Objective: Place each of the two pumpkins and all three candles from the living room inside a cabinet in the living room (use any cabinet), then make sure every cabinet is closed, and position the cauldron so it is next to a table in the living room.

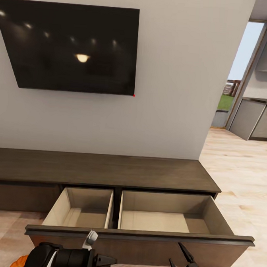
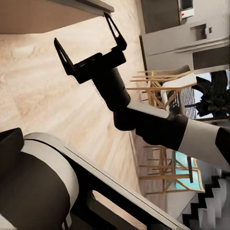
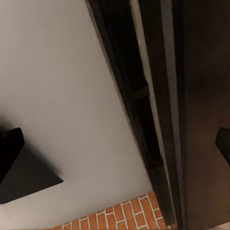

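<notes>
The cabinet point(image 1: 107, 171) stands with its wide drawer point(image 1: 142, 233) pulled out, both pale compartments bare, just ahead of the right claw point(image 1: 183, 258), whose fingers are spread and hold nothing. The left claw point(image 1: 108, 260) points toward it; it is open and empty. A pumpkin point(image 1: 16, 263) peeks out behind the left arm. Rolling forward now might knock the drawer front.

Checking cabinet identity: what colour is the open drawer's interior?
Pale beige wood inside the open drawer of the dark brown cabinet; clearest in the head view.
</notes>
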Motion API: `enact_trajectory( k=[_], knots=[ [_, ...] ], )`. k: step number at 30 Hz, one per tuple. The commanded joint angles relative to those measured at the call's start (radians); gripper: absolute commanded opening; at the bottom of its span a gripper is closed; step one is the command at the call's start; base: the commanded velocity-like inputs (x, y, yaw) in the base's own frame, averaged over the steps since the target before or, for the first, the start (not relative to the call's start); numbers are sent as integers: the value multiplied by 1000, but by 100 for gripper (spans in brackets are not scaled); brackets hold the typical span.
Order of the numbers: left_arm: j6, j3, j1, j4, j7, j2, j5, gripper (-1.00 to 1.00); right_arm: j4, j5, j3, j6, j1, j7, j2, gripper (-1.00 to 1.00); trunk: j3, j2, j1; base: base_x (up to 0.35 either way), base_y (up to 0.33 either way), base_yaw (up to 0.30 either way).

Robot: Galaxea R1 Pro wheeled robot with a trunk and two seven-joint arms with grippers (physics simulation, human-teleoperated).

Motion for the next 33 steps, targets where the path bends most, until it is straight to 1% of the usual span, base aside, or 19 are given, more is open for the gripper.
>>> enact_trajectory(
  k=[1, 3, 7, 15, 21, 26, 31, 33],
  knots=[
    [0, 1, 1, 6, 1, 1, 1, 100, 0, -6, -6, 6, 0, 6, -3, 100, 3, 7, -4, 0, 0, 0],
    [-3, 2, 0, 17, 3, 3, -1, 100, 0, -6, -19, 9, 0, 17, -11, 100, 9, 21, -12, 0, 0, 0],
    [-4, 2, 0, 39, 3, 3, -2, 100, 0, -5, -36, 5, 0, 28, -14, 100, 22, 49, -27, 0, 0, 0],
    [-4, 1, 0, 84, 4, 3, -2, 100, 0, -3, -38, 3, -1, 27, -13, 100, 47, 105, -58, -90, 0, 0],
    [-4, 2, 0, 118, 4, 4, -2, 100, 1, -5, -39, 5, -1, 25, -10, 100, 66, 147, -81, -18, 0, 0],
    [-4, 2, 0, 146, 3, 10, -2, 100, 7, -6, -42, 4, 0, 22, -10, 100, 82, 182, -100, -2, 0, 0],
    [-3, 2, 0, 174, 2, 13, -1, 100, 10, -8, -70, 3, -1, 18, -9, 100, 97, 217, -119, 0, 0, 0],
    [-4, 2, 0, 184, 2, 14, -1, 100, 10, -7, -91, 2, -1, 18, -9, 100, 103, 231, -127, 0, 0, 0]
  ],
)
